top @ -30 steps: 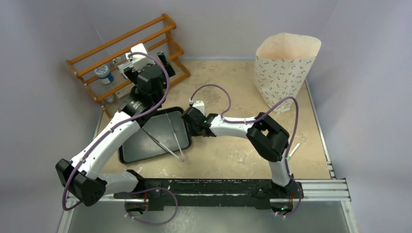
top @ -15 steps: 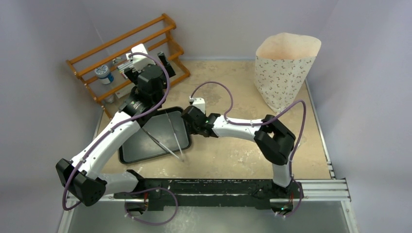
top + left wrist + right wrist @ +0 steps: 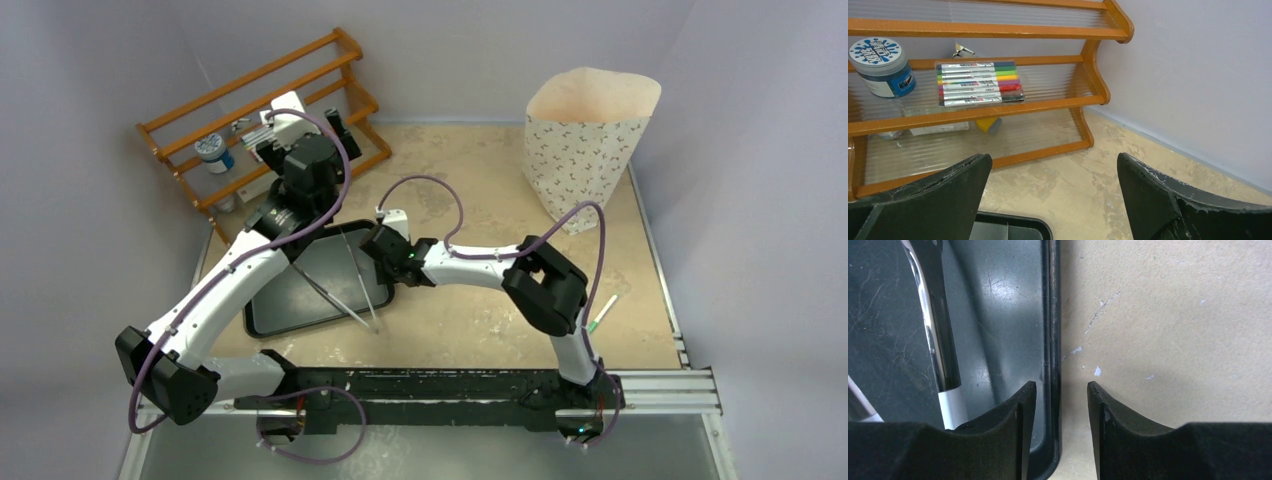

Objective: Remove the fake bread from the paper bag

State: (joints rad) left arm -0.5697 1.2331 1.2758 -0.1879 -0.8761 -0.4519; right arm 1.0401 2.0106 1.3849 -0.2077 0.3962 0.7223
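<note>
Paper bag (image 3: 585,150) stands upright at the 1 o'clock corner of the table (image 3: 480,310), mouth open, peach lining visible; its contents cannot be seen. Both arms are well apart from it.

Right gripper (image 3: 1060,390) sits at the 3 o'clock rim of the black tray (image 3: 290,295). Its jaws are narrowly spread and straddle that rim, one finger inside the tray and one over the table, pinching nothing. Metal tongs (image 3: 933,330) lie in the tray.

Left gripper (image 3: 1054,170) is spread wide, holds nothing, and faces the wooden rack (image 3: 998,107) at 11 o'clock. The rack carries a marker set (image 3: 979,83) and a paint jar (image 3: 880,65).
</note>
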